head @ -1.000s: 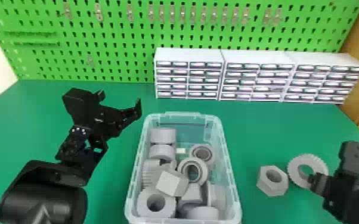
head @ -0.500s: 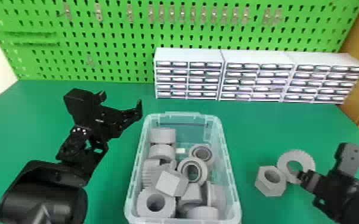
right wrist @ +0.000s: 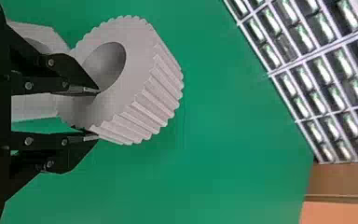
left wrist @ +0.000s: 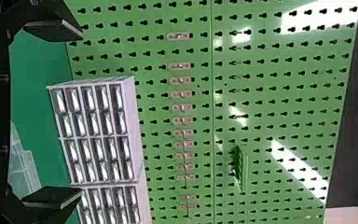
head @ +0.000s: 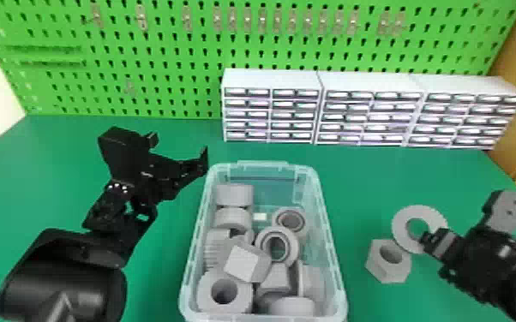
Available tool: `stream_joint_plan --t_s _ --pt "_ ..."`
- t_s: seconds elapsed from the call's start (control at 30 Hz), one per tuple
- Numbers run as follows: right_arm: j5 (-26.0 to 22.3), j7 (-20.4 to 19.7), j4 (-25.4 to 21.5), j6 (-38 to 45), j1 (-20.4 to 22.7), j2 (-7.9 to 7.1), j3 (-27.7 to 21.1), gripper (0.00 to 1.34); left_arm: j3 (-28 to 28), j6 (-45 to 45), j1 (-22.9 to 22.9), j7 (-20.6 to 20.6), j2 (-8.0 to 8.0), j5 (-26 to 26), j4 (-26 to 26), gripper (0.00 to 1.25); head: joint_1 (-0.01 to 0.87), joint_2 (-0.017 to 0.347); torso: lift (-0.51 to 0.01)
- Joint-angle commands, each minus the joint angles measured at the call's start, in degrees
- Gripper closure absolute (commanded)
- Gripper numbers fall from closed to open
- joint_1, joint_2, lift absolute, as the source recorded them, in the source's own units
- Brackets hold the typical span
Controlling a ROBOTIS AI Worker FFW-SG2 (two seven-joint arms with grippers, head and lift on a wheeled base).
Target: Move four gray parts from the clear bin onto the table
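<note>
No lettering, label, brand, number or sign is legible at the workbench.

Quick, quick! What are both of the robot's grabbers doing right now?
Left gripper: open, holding nothing.
Right gripper: closed on the gray gear, one finger in its hole, the other outside.
</note>
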Motion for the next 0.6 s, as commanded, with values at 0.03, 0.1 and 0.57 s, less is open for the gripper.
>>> stream_joint_plan --t_s 0.03,0.1,0.57 --pt "-5.3 -3.6 -0.5 2.8 -0.2 0.14 -1.2 0.99 0.1 0.3 0.0 -0.2 0.08 -0.2 0.1 0.11 0.678 0.034 -0.05" --pt "-5.7 -4.4 -0.5 2.8 -0.2 0.14 -1.7 0.99 0.2 0.3 -0.1 -0.3 0.08 -0.2 0.2 0.11 0.678 0.034 -0.05" --pt "-5.4 -7.3 -0.7 2.6 0.0 0.14 -3.4 0.99 0.1 0.3 -0.2 -0.6 0.08 -0.2 0.4 0.11 0.678 0.034 -0.05"
